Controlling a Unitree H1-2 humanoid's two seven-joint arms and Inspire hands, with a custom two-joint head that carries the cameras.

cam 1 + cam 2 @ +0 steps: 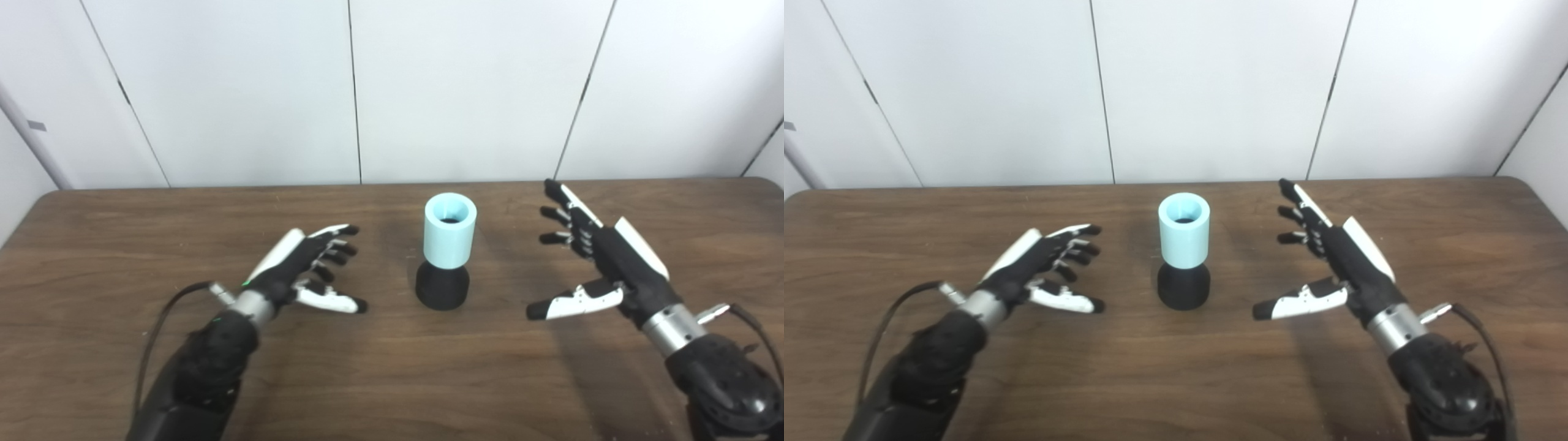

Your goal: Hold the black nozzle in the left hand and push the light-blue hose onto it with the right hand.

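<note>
A black nozzle (442,286) stands upright at the middle of the brown table (392,380). A short light-blue hose (449,230) sits on top of it, its open end facing up. My left hand (309,264) hovers to the left of the nozzle, open, palm turned toward it, not touching. To the right my right hand (591,263) is also open, fingers stretched forward and thumb pointing at the nozzle, with a clear gap between them. Neither hand holds anything.
White wall panels (392,92) rise behind the table's far edge. A cable (160,324) loops from my left wrist, another cable (756,334) from my right wrist. The table's rounded corners show at far left and far right.
</note>
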